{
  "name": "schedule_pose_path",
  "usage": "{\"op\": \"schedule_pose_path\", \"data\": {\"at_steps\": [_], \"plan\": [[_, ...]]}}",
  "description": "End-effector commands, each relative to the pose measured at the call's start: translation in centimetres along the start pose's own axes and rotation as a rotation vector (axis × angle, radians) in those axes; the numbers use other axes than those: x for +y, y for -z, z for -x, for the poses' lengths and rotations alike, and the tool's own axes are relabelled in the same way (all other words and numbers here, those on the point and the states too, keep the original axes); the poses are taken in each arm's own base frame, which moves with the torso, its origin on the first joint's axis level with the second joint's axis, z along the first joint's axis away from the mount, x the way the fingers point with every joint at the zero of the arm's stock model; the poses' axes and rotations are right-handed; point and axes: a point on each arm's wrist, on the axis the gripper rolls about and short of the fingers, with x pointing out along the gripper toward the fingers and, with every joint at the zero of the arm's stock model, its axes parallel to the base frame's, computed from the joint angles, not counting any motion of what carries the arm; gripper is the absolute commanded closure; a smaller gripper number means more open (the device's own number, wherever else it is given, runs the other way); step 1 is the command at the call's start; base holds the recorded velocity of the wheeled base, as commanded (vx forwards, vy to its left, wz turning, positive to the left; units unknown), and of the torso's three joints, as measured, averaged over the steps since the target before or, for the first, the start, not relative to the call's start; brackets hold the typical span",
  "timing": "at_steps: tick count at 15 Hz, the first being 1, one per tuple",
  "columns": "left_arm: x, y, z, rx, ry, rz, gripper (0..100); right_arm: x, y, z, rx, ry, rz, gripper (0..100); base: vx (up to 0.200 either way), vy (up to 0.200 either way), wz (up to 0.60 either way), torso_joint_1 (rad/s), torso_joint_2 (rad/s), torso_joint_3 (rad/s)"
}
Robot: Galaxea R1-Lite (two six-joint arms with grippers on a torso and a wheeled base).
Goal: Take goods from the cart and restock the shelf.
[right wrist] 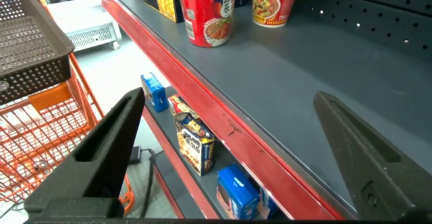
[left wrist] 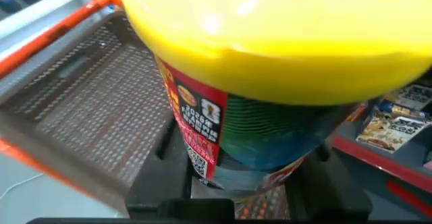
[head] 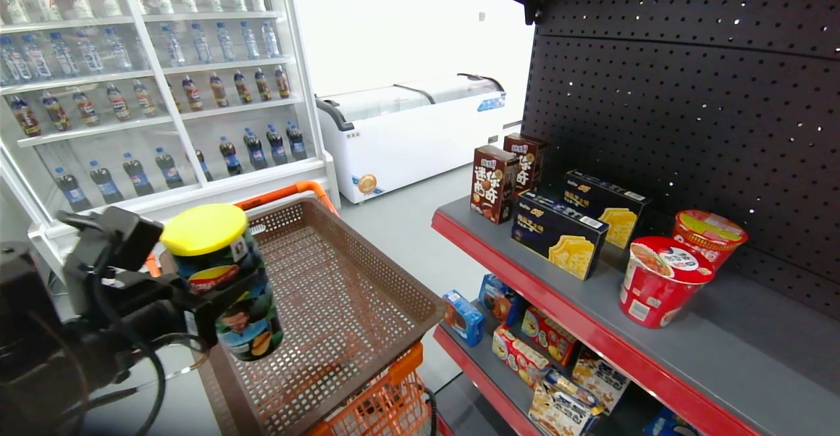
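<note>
while the left tool (head: pixel 205 310) is clamped round the lower half of a can (head: pixel 226 272), that can stands almost upright in the air with its yellow lid (head: pixel 205 228) on top, over the near left part of the brown basket (head: pixel 367 259). the basket sits on an orange cart (head: pixel 387 410), to the left of the shelf (head: pixel 735 350) and apart from it. the right tool (right wrist: pixel 229 102) hangs spread wide with nothing between its fingers, just out from the shelf's red front edge (right wrist: pixel 223 126). on the upper grey board stand two brown boxes (head: pixel 493 183) at the far end, then two dark boxes (head: pixel 558 232) one behind the other, then two red cups (head: pixel 659 282) nearer the robot. beyond the cups the board is bare. small packets (head: pixel 525 350) lie on the lower board beneath.
</note>
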Motion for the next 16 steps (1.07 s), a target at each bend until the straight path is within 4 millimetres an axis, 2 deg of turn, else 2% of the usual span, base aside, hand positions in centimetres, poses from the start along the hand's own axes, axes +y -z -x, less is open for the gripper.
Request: {"op": "schedule_pose_path", "data": {"at_steps": [1,6,9,16], "plan": [[-0.1,-2.1,8.8,-0.159,-0.142,0.006,100,0.0,0.0,0.0,0.000,0.000,0.000,0,0.000,0.000,0.00,0.000,0.00,0.000],[-2.6,0.3,15.4,-0.159,-0.196,0.025,100,0.0,0.0,0.0,0.000,0.000,0.000,0,0.000,0.000,0.00,0.000,0.00,0.000],[-3.0,0.8,16.5,-0.142,-0.221,0.032,100,0.0,0.0,0.0,0.000,0.000,0.000,0,0.000,0.000,0.00,0.000,0.00,0.000],[-3.0,0.6,16.5,-0.141,-0.227,0.033,100,0.0,0.0,0.0,0.000,0.000,0.000,0,0.000,0.000,-0.60,0.002,0.00,0.003]]}}
